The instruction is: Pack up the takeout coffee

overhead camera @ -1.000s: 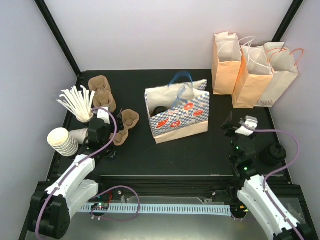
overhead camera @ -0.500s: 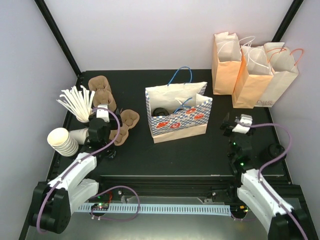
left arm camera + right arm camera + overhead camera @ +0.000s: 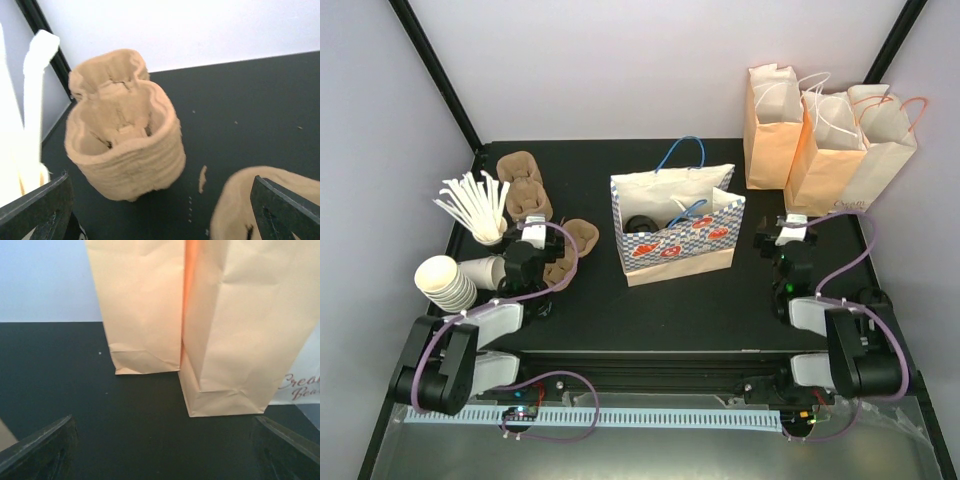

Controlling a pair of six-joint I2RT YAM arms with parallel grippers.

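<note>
The left gripper [image 3: 531, 231] is hanging low at the table's left side, its fingers [image 3: 36, 210] standing wide apart and gripping nothing, with a stack of pulp cup carriers [image 3: 122, 145] just ahead of them. The right gripper [image 3: 788, 226] is hovering low on the right, its fingers [image 3: 40, 445] also spread wide and empty, facing the plain paper bags [image 3: 150, 305] at the far edge. Between the two, well apart from both sets of fingers, the coffee cup [image 3: 642, 222] is sitting inside the patterned bag [image 3: 675, 245], showing through its open top near the left end.
</note>
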